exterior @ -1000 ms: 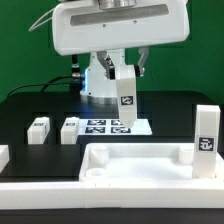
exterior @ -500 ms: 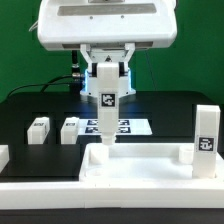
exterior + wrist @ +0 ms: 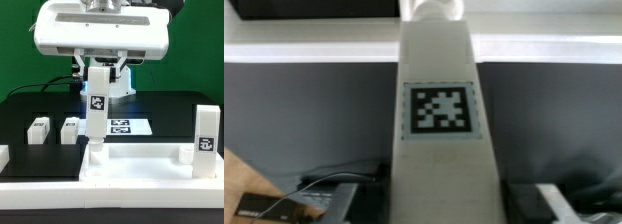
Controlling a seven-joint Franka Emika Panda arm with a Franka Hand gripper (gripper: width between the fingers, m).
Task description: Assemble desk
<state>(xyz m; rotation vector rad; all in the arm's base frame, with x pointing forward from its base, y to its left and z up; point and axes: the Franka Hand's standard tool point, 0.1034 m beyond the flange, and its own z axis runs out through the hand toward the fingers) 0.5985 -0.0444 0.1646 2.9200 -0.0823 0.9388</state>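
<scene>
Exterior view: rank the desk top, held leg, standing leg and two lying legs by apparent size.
1. desk top
2. held leg and standing leg: too alike to rank
3. lying legs: smallest, alike; farther from the camera, so unsure

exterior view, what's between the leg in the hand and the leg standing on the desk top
Nothing loose: only the desk top's recessed inside and an empty corner socket lie between the held leg and the standing leg, in the exterior view.
</scene>
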